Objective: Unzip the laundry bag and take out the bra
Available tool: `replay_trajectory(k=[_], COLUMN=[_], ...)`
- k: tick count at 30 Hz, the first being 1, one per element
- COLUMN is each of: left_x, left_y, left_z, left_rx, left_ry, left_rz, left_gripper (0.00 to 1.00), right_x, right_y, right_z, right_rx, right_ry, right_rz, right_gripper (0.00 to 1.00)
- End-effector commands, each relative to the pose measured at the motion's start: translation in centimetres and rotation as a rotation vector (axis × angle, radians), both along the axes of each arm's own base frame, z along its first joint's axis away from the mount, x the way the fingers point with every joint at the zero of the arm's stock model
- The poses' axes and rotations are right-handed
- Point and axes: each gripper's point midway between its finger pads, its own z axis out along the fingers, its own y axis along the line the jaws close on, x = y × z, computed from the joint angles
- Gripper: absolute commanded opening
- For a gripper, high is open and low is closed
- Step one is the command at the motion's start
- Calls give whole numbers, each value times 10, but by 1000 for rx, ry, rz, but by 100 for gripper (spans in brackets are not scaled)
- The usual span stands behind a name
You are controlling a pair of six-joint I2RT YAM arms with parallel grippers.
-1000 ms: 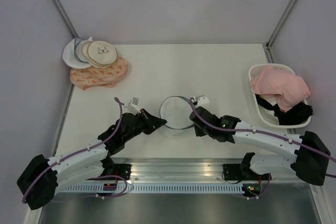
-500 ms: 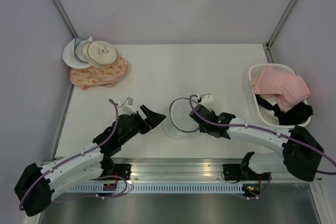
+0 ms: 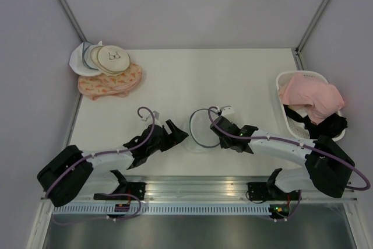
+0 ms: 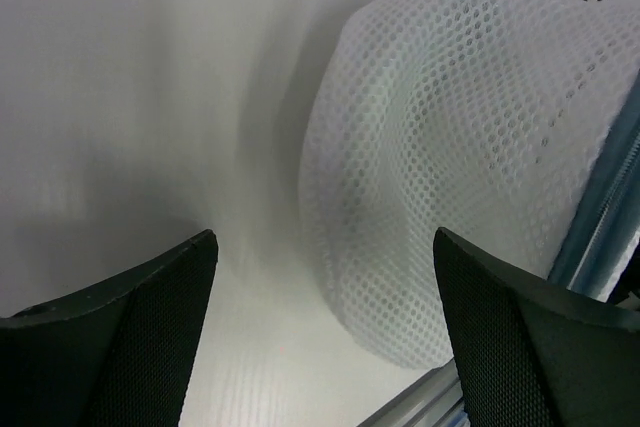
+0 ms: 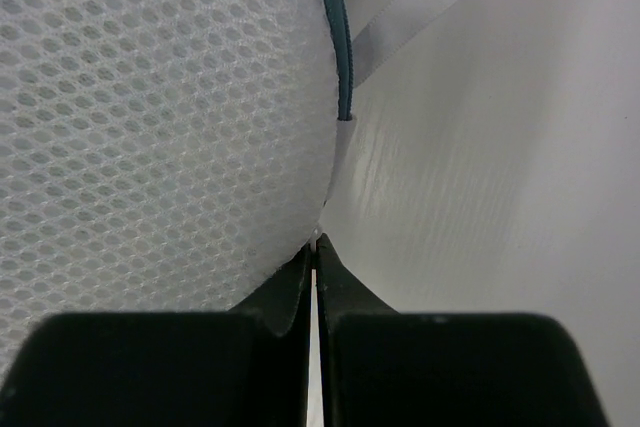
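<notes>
- Your laundry bag (image 3: 201, 129) sits near the front middle of the bench (image 3: 233, 74), between the two claws. It is tipped up on edge, so its rim reads as a ring from above.
- Its white mesh (image 4: 470, 147) bulges in a dome; you cannot tell through it what is inside.
- The grey-blue zipper (image 5: 335, 37) runs round the rim, and a white ribbon tab (image 5: 410, 12) sticks out beside it.
- Your right claw (image 3: 217, 134) is at the bag's right rim. Its fingers (image 5: 290, 292) are pressed together on the mesh edge just below the zipper's end, holding the bag.
- Your left claw (image 3: 178, 131) is spread wide and holds nothing. It stands just left of the bag and points at it, and bare bench shows between its fingers (image 4: 130, 337).
- At the bench's right edge a white basket (image 3: 289, 74) holds a pink garment (image 3: 312, 100) lying over a black garment (image 3: 329, 126).
- In the far left corner, cream and white discs (image 3: 108, 58) are stacked on a pink patterned bag (image 3: 111, 83), well apart from both claws.
</notes>
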Motion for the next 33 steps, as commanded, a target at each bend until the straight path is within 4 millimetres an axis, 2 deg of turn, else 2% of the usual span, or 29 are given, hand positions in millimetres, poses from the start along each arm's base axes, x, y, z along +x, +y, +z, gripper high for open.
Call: replay_trajectory(k=[1,2,3,5,6,7,8,9,11,12,13,16,17,18,19,20,21,22,25,26,31,33], left_x=[23,24,28,27,31,30,29,29,30,29,28,25,26,24,26,27,26,26,26,22,21,22], left_y=[-36,-46,-54,-66,-73,-76,-78,-78,-75,-71,-69,-58,-53,-50,-36,-31,-24,-19,-2,3,5,2], left_z=[33,42,40,45,54,53,54,54,56,49,53,46,51,50,34,42,38,38,34,28,28,30], left_rx=[-116,-156,-162,-196,-227,-236,-244,-246,-235,-210,-208,-167,-159,-143,-56,-44,-13,11,82,112,119,112], left_ry=[-115,-135,-124,-119,-142,-138,-139,-140,-151,-129,-141,-133,-151,-145,-116,-133,-125,-128,-128,-104,-95,-92], left_rz=[-72,-98,-110,-155,-170,-181,-192,-194,-182,-174,-172,-158,-138,-139,-93,-76,-62,-52,-11,-9,-5,-7], left_gripper=[91,90,88,79,74,59,49,29,10,2,2,2,2,2,2,2,2,2,2,2,2,2], right_x=[1,0,0,-1,0,0,-1,1,2,2,4,8,6,7,8,6,6,6,3,2,-3,-6], right_y=[6,7,7,6,5,6,5,4,3,4,2,-4,-9,-12,-13,-18,-19,-18,-13,-8,43,66], right_z=[-2,-3,-2,-3,-2,-1,0,3,6,10,12,21,25,29,36,44,50,58,83,91,127,129], right_rx=[26,32,33,31,30,34,33,34,38,47,45,28,16,11,14,17,25,38,92,119,293,299], right_ry=[-2,-1,-1,1,-3,-5,-8,-18,-28,-37,-46,-74,-76,-86,-101,-111,-118,-128,-140,-149,-157,-154], right_rz=[27,29,33,37,34,35,33,30,20,18,10,-23,-33,-47,-56,-58,-57,-55,-21,4,159,213], right_gripper=[0,1,0,0,0,0,0,0,0,1,0,1,11,29,52,60,68,81,98,98,98,98])
